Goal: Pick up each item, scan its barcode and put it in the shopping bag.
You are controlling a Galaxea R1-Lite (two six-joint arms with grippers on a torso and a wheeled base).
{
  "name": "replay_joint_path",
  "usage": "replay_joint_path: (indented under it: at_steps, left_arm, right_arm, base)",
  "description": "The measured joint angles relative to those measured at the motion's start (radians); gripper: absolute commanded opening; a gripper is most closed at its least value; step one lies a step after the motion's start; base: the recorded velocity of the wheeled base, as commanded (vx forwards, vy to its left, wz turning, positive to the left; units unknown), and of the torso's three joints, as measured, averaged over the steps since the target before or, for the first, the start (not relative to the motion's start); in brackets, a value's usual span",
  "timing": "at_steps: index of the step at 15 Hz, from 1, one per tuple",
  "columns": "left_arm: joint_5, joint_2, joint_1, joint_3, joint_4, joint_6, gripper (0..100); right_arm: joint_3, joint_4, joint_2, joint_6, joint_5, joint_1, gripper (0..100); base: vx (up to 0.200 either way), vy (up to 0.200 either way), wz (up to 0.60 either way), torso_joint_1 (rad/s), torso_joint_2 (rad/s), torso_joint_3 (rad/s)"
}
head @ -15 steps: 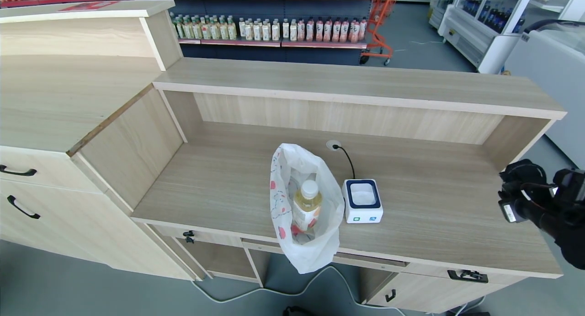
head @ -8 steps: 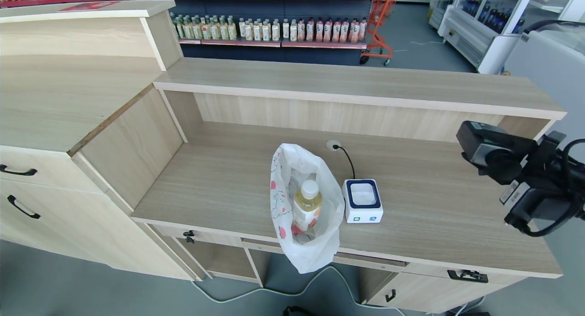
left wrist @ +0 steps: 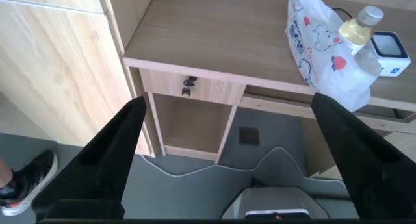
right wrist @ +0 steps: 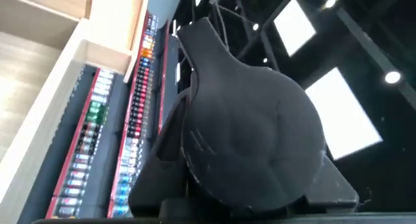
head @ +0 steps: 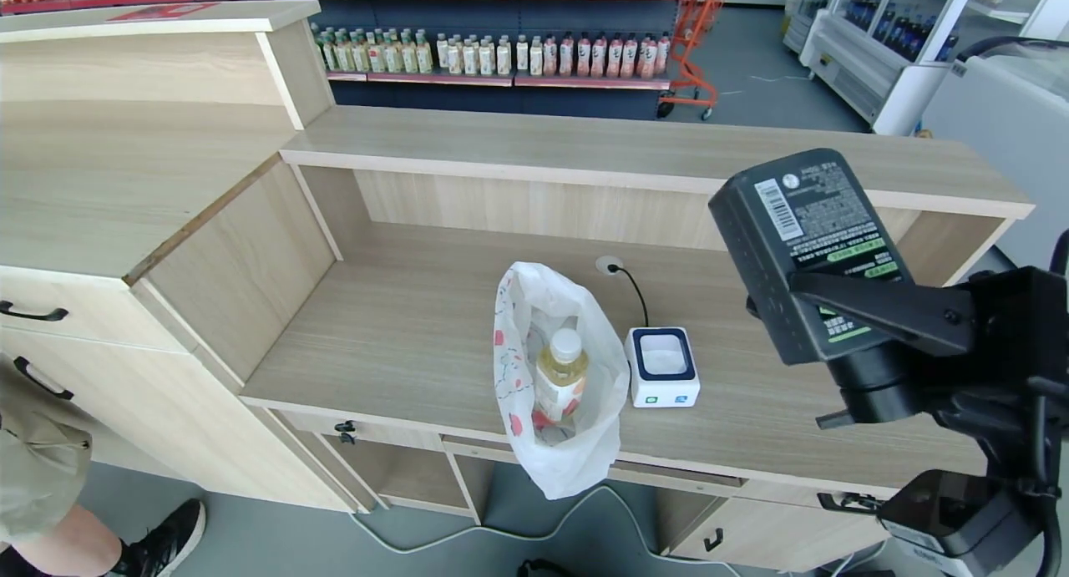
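Holding a dark container [head: 802,226] aloft, the right gripper [head: 827,318] is clamped across its body, at about 2 o'clock from the scanner [head: 662,366]. The container's barcode label faces upward, away from the scanner window, so this item looks picked up but not yet scanned. One tea bottle [head: 561,372] stands inside the shopping bag [head: 511,368], which sits on the counter [head: 401,335] with the scanner just beside it at 3 o'clock; that item seems finished. The left gripper [left wrist: 229,100] hangs spread wide and empty, above counter height in front of the counter. What probably remains is turning the label toward the scanner, then bagging the container.
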Motion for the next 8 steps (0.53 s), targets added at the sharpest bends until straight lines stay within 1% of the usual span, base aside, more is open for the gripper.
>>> replay_joint_path:
  at_steps: [3, 5, 8]
  left_arm:
    - [0.000, 0.000, 0.000, 0.000, 0.000, 0.000, 100]
    - [0.000, 0.000, 0.000, 0.000, 0.000, 0.000, 100]
    - [0.000, 0.000, 0.000, 0.000, 0.000, 0.000, 100]
  right_arm:
    - [0.003, -0.035, 0.013, -0.015, 0.018, 0.153, 0]
    - [0.004, -0.078, 0.015, -0.039, 0.031, 0.229, 0]
    - [0.004, -0.090, 0.014, -0.045, 0.054, 0.276, 0]
  base:
    - [0.000, 0.000, 0.00, 0.000, 0.00, 0.000]
    - [0.000, 0.000, 0.00, 0.000, 0.00, 0.000]
    - [0.000, 0.000, 0.00, 0.000, 0.00, 0.000]
